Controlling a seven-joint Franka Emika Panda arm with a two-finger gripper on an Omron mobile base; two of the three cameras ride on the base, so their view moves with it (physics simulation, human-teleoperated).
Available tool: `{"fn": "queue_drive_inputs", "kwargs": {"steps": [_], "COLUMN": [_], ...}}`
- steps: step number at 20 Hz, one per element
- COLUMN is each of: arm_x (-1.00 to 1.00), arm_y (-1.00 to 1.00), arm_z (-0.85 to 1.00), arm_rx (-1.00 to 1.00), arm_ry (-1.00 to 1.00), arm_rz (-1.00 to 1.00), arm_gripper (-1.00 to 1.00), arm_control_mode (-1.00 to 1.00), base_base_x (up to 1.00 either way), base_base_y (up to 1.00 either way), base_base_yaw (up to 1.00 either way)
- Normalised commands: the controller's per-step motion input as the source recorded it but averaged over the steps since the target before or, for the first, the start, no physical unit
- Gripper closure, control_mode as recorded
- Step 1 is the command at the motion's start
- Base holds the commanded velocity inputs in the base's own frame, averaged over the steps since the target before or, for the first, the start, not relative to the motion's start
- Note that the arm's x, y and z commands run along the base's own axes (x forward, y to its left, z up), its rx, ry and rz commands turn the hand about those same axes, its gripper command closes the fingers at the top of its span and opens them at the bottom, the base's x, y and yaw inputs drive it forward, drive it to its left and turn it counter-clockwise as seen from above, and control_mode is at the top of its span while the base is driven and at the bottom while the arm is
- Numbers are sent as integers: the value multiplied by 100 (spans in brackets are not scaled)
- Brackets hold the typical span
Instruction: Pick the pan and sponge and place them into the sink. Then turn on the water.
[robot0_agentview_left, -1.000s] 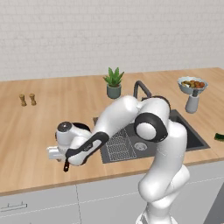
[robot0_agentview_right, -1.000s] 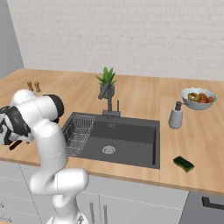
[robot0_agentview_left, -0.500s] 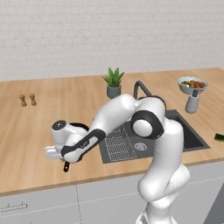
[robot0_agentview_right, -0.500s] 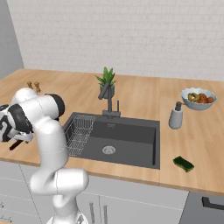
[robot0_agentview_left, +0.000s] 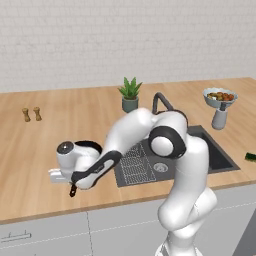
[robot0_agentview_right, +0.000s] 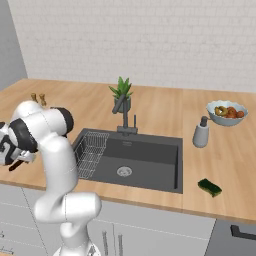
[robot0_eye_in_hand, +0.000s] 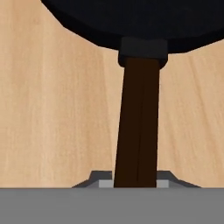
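On the desk (robot0_agentview_left: 45, 150) left of the sink (robot0_agentview_right: 150, 155), the jaws sit clamped narrow on the pan handle (robot0_eye_in_hand: 138, 127), gripping near its free end. The pan (robot0_eye_in_hand: 131, 19) lies flat on the wood, mostly hidden behind the wrist in the left base view, with just a dark rim (robot0_agentview_left: 89, 144) showing.

Risks from here:
- The grip is far out on a long thin handle, so the pan's weight hangs well off the jaws. On lift it likely droops or twists in the grip, and a fast swing could slip it out.
- The handle tip (robot0_agentview_left: 73, 191) pokes out below the hand, close to the front edge of the desk. A drop there could go to the floor.
- The path to the sink crosses the wire rack (robot0_agentview_right: 92, 152). If the pan rides low or sags, its rim may clip the rack or the basin edge.
- The faucet (robot0_agentview_right: 124, 112) and the plant (robot0_agentview_right: 121, 92) stand behind the basin. A wide arc could brush them.
- The sponge (robot0_agentview_right: 209, 187) is well apart, on the far right side of the sink, so it's a long reach later. No water is running yet.

Arm pose: the base sits in front of the sink, with the arm folded hard over to the robot's left. The elbow (robot0_agentview_left: 167, 140) is high above the basin, the forearm slopes down, and the hand (robot0_agentview_left: 75, 162) is low by the desk with the wrist bent. The gripper (robot0_eye_in_hand: 135, 183) looks along the handle toward the pan. The joints look tightly folded, so the lift may have limited room.
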Motion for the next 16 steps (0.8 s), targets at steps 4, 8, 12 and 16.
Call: {"fn": "queue_drive_inputs", "kwargs": {"steps": [4,8,12,16], "arm_x": [0,0,0,-1], "arm_y": [-16,-22,-24,-7], "arm_z": [13,46,63,93], "arm_rx": [7,7,9,3], "arm_ry": [-15,-14,-9,-5], "arm_rz": [0,0,0,0], "arm_gripper": [100,100,100,100], "arm_control_mode": [-100,-100,-100,-100], "base_base_x": [0,0,0,0], "base_base_y": [0,0,0,0], "base_base_yaw": [0,0,0,0]}}
